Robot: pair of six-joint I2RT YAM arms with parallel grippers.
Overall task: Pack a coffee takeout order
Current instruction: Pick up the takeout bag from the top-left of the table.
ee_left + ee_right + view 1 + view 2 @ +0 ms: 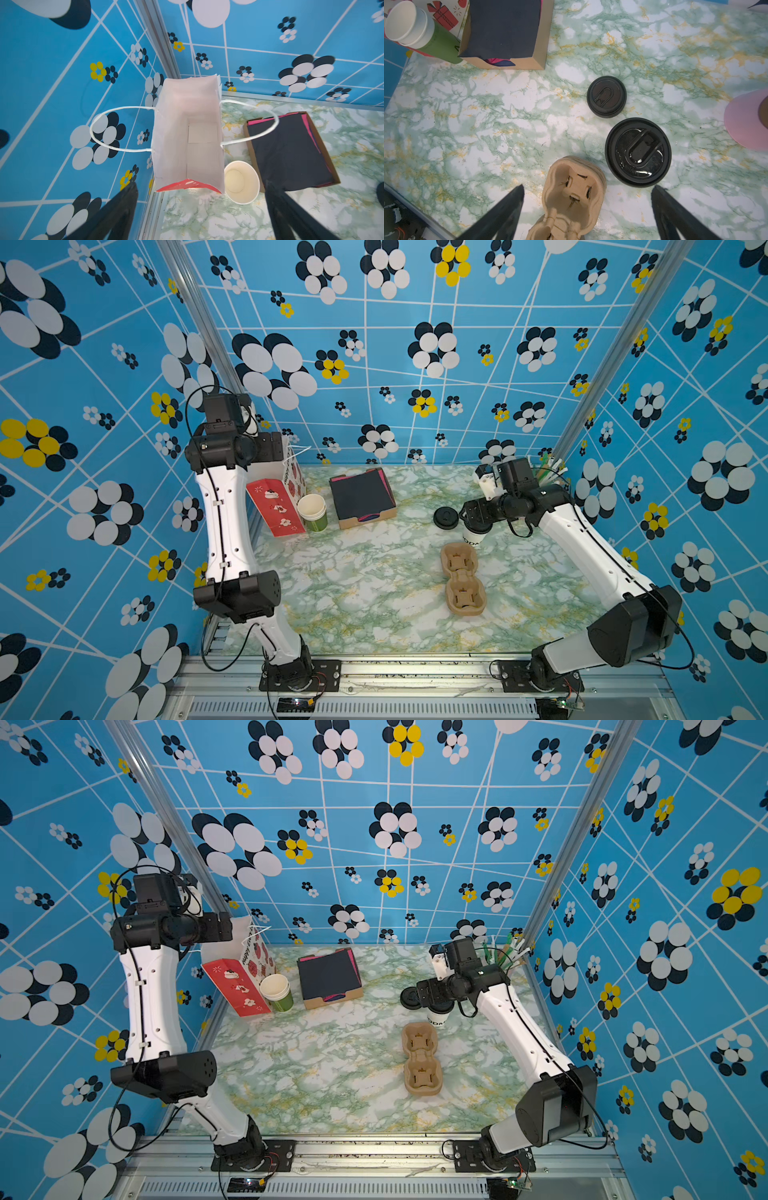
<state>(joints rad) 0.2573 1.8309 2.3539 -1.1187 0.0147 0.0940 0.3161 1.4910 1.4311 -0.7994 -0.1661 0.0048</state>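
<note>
My right gripper point(588, 187) hangs spread above the lidded white cup point(473, 538), so I should lower squarely around it and squeeze lightly, keeping it upright.

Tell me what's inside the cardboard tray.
A black napkin lies on top in the cardboard tray; pink napkins peek out at its edges. How many lie beneath is covered.
</note>
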